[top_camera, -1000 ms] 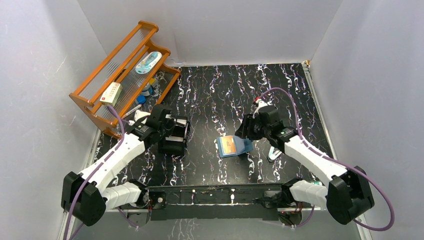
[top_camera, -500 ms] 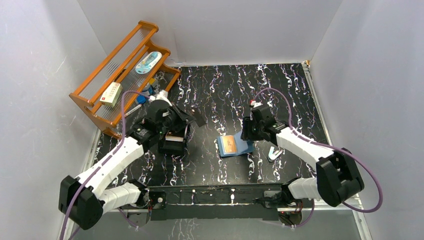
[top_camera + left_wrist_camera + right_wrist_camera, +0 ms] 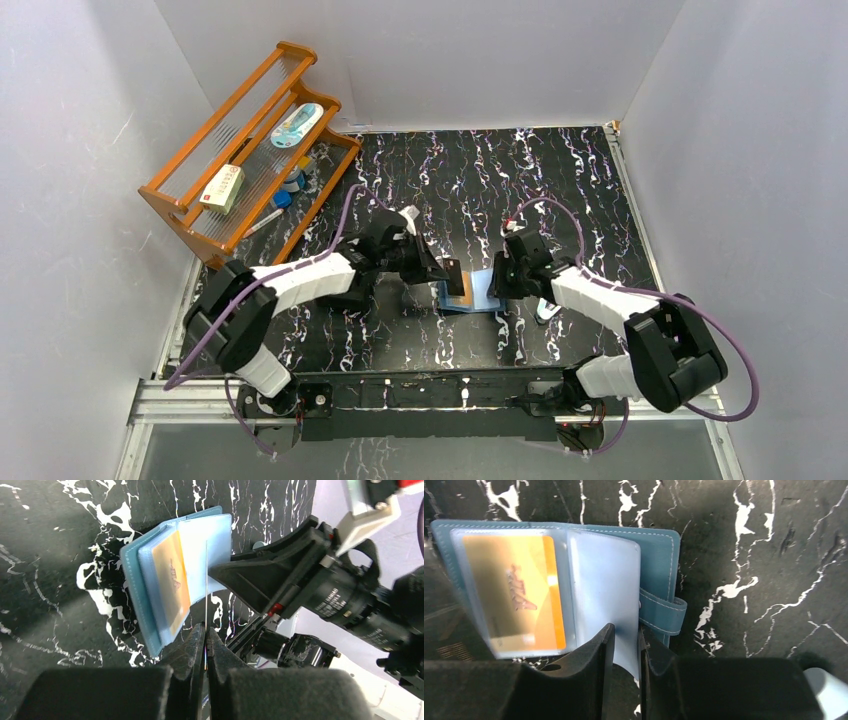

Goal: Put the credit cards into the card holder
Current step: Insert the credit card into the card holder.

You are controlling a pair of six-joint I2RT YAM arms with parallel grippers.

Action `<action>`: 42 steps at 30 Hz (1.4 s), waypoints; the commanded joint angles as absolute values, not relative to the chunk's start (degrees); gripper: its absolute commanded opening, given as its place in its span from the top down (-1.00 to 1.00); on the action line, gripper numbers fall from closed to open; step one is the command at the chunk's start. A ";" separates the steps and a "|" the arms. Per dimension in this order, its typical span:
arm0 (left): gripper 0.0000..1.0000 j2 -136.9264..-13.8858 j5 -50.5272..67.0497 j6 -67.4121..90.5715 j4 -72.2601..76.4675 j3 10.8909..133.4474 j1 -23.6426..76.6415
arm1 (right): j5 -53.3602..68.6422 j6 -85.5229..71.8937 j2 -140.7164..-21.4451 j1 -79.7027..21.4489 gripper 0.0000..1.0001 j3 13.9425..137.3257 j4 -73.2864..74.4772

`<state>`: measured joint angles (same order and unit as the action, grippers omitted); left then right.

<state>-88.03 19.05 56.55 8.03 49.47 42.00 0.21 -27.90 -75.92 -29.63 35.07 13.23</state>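
- The left gripper [image 3: 205,628] has its two black fingers pressed together on a thin plastic credit card [image 3: 206,580]. The wrist camera sees the card edge-on, as a fine line standing up from the fingertips.
- That card hangs just over the open teal-blue, book-like card holder [image 3: 659,555], above its pale blue pockets. The card's face colour is hard to make out from either view.
- The right gripper [image 3: 626,636] is nearly closed. Its fingers stand a narrow gap apart, with the lower edge of a clear pale blue pocket leaf [image 3: 604,580] caught between them and lifted off the cover.
- The card holder lies flat and open on the black, white-veined marble-look tabletop [image 3: 420,180], between the two grippers in the middle of the table.
- An orange-tan credit card [image 3: 514,590] sits inside the pocket on the far side of the lifted leaf from the snap tab.
- The snap tab [image 3: 664,615] sticks out from the cover's edge, just beside the right gripper's fingers.
- Seen from above, the two grippers sit close together over the card holder, the left gripper [image 3: 440,270] on one side and the right gripper [image 3: 497,283] on the other.
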 commanded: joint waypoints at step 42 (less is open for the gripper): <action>1.00 -106.26 24.96 49.05 7.20 57.61 43.07 | 0.59 -32.34 -72.07 -29.31 0.74 29.81 9.14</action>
